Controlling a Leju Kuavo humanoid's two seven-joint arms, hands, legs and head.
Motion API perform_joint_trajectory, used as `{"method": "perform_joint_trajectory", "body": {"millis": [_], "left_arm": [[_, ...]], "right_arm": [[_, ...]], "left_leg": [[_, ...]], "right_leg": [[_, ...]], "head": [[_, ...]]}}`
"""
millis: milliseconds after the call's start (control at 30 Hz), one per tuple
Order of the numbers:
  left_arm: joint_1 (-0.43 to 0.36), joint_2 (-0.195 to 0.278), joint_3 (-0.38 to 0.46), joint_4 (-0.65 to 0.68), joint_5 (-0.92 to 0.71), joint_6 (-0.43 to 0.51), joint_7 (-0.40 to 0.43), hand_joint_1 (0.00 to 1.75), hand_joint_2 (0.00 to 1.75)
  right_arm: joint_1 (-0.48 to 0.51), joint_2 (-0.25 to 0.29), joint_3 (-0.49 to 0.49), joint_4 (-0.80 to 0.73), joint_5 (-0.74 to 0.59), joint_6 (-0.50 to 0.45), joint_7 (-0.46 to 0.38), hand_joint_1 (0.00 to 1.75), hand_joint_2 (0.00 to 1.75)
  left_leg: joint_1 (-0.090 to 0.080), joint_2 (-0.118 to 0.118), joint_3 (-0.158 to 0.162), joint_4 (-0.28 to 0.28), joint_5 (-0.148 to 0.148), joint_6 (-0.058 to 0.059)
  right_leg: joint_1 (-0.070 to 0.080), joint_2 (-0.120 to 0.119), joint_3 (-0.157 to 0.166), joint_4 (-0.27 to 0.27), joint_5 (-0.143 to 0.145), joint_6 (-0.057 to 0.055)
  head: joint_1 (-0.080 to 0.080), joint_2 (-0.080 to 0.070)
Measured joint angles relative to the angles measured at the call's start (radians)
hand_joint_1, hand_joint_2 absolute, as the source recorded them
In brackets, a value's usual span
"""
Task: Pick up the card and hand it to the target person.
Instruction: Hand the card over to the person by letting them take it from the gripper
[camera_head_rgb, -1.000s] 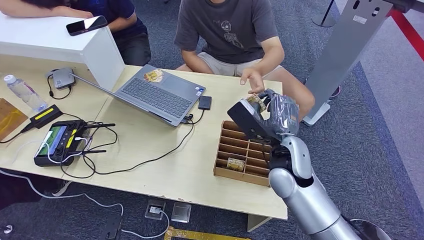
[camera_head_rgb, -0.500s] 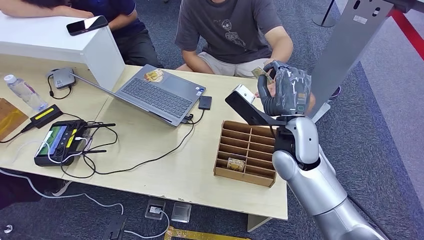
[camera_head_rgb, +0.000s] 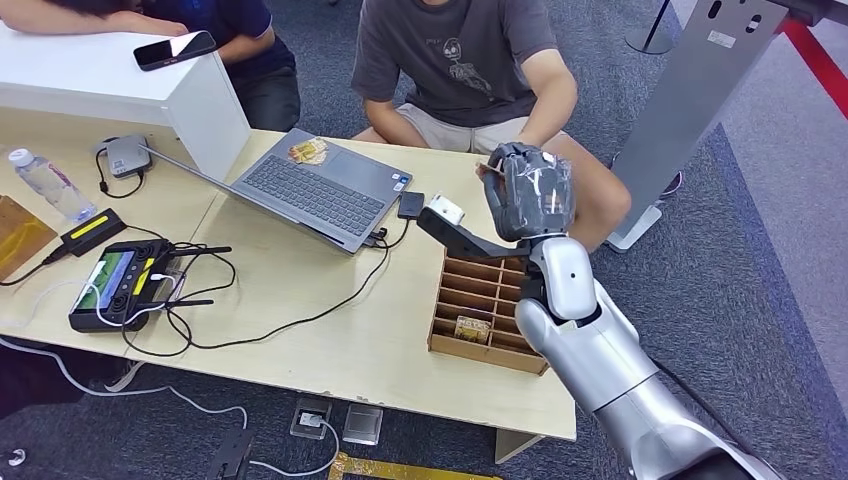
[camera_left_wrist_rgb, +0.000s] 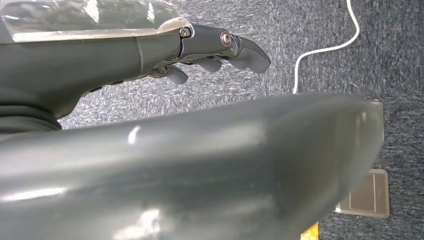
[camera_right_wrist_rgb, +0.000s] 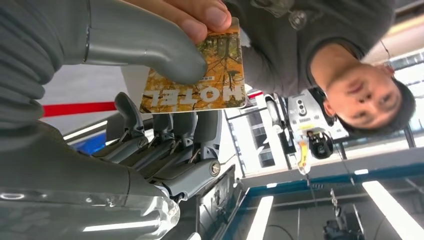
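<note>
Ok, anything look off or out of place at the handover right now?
Nothing stands out. The right hand holds the card flat and undamaged while the person's hand takes its edge; one more card lies in the wooden tray.

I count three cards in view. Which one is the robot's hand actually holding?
The orange hotel card, pinched in the right hand with a person's fingers on it. The others lie on the laptop and in the wooden organizer.
</note>
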Motion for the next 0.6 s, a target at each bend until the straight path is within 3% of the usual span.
{"method": "perform_joint_trajectory", "body": {"millis": [67, 100, 333, 600], "left_arm": [[0.0, 0.0, 0.0, 0.0, -0.001, 0.0, -0.001, 0.0, 0.0], [0.0, 0.0, 0.0, 0.0, -0.001, -0.001, -0.001, 0.0, 0.0], [0.0, 0.0, 0.0, 0.0, -0.008, -0.001, -0.001, 0.0, 0.0], [0.001, 0.0, 0.0, 0.0, 0.006, 0.001, 0.001, 0.0, 0.0]], "right_arm": [[-0.001, 0.004, 0.008, 0.025, 0.019, 0.002, 0.01, 0.06, 1.75], [-0.001, 0.005, 0.011, 0.037, 0.026, 0.006, 0.014, 0.02, 1.75], [-0.001, 0.013, 0.022, 0.096, 0.042, 0.025, 0.032, 0.0, 1.75], [0.006, 0.012, 0.016, 0.116, -0.018, -0.022, 0.031, 0.0, 1.75]], "left_leg": [[0.0, 0.0, 0.0, 0.0, 0.0, 0.0], [0.0, 0.0, 0.0, 0.0, 0.0, 0.0], [0.0, 0.0, 0.0, 0.0, 0.0, 0.0], [0.0, 0.0, 0.0, 0.0, 0.0, 0.0]], "right_leg": [[0.0, 0.0, 0.0, 0.0, 0.0, 0.0], [0.0, 0.0, 0.0, 0.0, 0.0, 0.0], [0.0, 0.0, 0.0, 0.0, 0.0, 0.0], [0.0, 0.0, 0.0, 0.0, 0.0, 0.0]], "head": [[0.0, 0.0], [0.0, 0.0], [0.0, 0.0], [0.0, 0.0]]}}
